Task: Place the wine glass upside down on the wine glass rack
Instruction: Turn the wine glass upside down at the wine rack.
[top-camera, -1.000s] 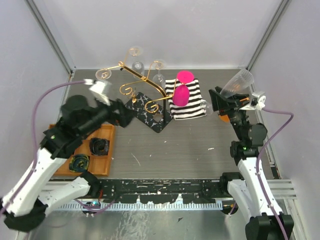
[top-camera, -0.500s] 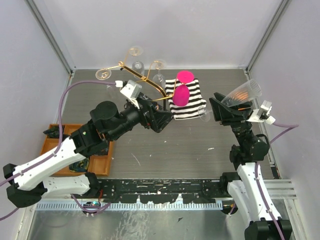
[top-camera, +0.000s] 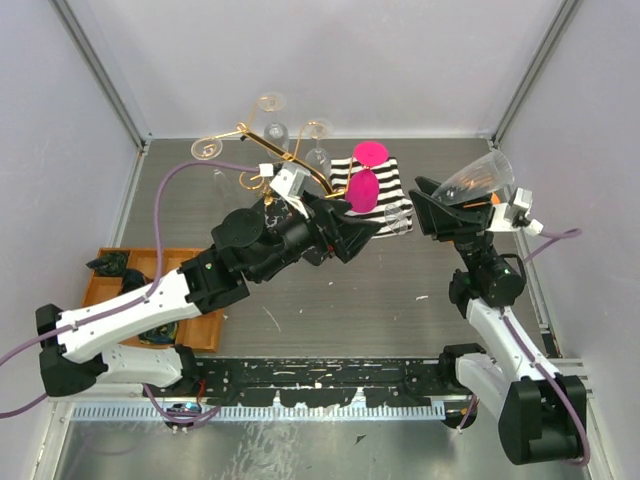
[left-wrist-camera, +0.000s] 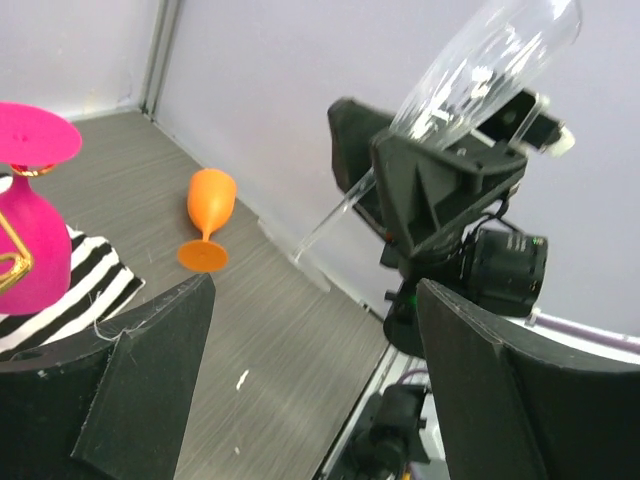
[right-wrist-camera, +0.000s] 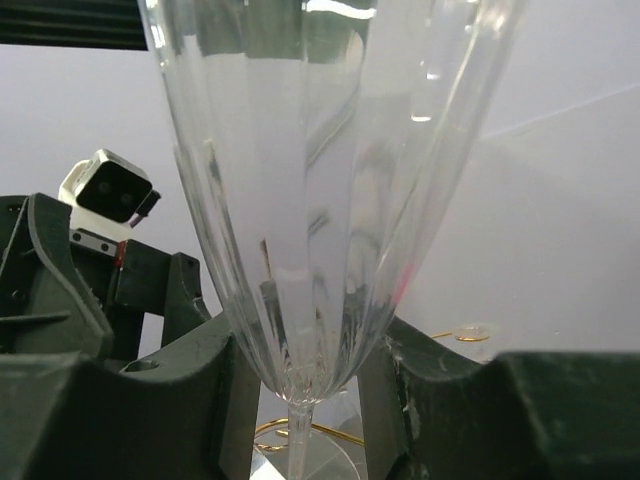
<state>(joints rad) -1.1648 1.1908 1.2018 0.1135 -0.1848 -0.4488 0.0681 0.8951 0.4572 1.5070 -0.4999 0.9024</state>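
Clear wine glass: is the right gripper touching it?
Touching. In the right wrist view the right gripper presses both sides of the clear wine glass.

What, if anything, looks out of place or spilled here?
Nothing is spilled or broken. The clear wine glass sits slanted in the right pincer, bowl raised, foot low. An orange glass sits alone near the table's right edge, off the striped cloth over which the pink glass hangs upside down from the rack.

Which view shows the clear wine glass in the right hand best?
Left wrist: the clear wine glass shows bowl and stem, tilted, clamped in the right hand. Top external shows it small, from above. Right wrist is too close, mostly bowl.
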